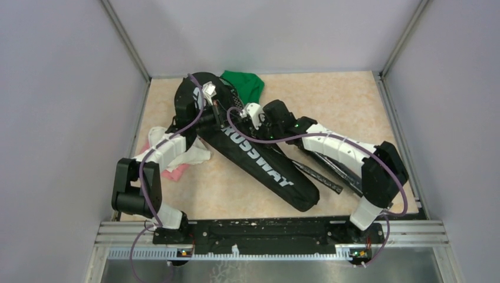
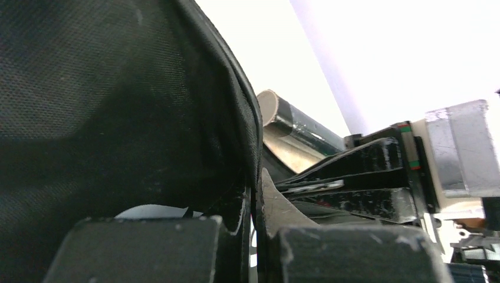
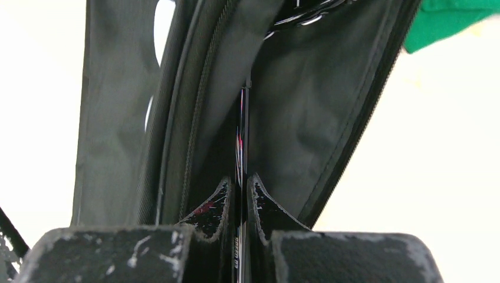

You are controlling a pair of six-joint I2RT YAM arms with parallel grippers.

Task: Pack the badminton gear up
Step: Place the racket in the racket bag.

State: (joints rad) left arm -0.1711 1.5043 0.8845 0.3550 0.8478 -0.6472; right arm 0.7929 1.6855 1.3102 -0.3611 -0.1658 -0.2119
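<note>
Pinching the racket shaft (image 3: pixel 242 127), the right tool (image 3: pixel 240 180) reaches into the open bag (image 3: pixel 301 100).

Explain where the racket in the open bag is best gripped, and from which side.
Grip the racket on its thin shaft, coming through the open zip side of the racket bag, one finger on each side. The shaft is straight, narrow and exposed there. The right gripper holds it so.
</note>
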